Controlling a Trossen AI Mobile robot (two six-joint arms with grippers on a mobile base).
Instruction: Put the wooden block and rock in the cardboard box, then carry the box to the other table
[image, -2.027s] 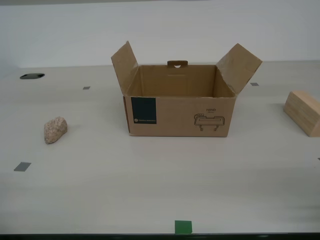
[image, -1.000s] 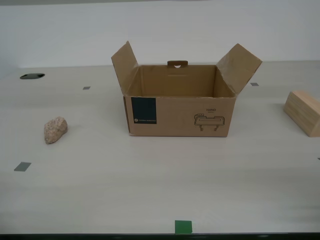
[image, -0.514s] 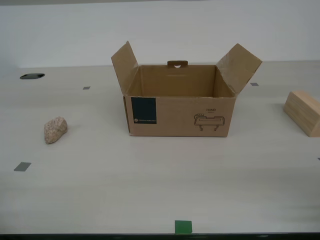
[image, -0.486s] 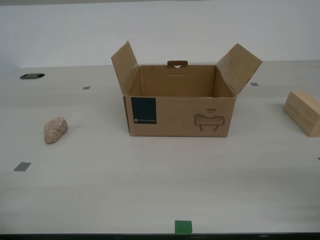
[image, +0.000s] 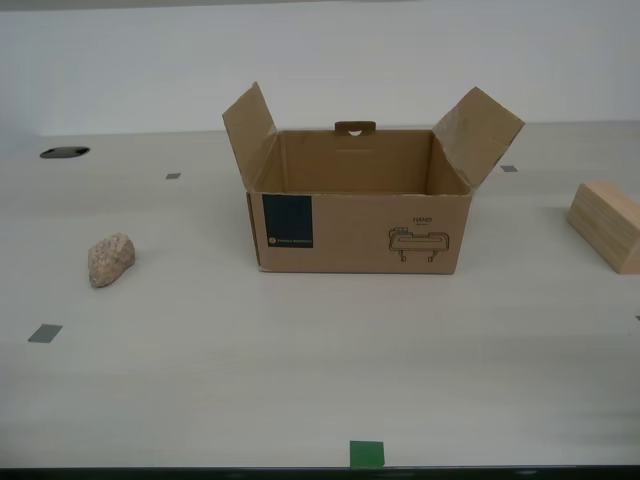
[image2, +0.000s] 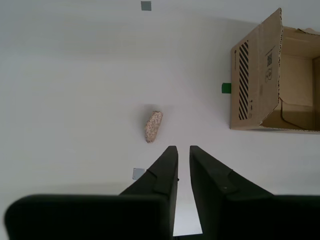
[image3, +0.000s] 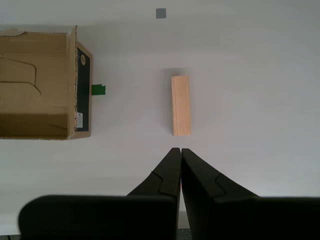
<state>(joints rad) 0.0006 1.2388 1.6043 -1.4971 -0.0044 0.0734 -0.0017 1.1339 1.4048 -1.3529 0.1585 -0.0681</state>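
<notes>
The cardboard box (image: 360, 232) stands open on the beige table, flaps up, its inside showing nothing. The rock (image: 110, 260) lies toward the exterior view's left, the wooden block (image: 607, 224) at that view's right edge. No arm shows in the exterior view. My second gripper (image2: 182, 148) hovers above the table, a narrow gap between its fingers, the rock (image2: 153, 126) just beyond its tips and the box (image2: 255, 75) off to one side. My first gripper (image3: 180, 149) is shut and empty, high over the table, the block (image3: 181, 105) just ahead and the box (image3: 82, 90) beside. The other table is out of view.
Grey tape squares (image: 44, 333) (image: 173, 176) (image: 509, 168) dot the tabletop. A green tape mark (image: 366, 453) sits at the front edge. A dark round opening (image: 64, 152) lies at the exterior view's far left.
</notes>
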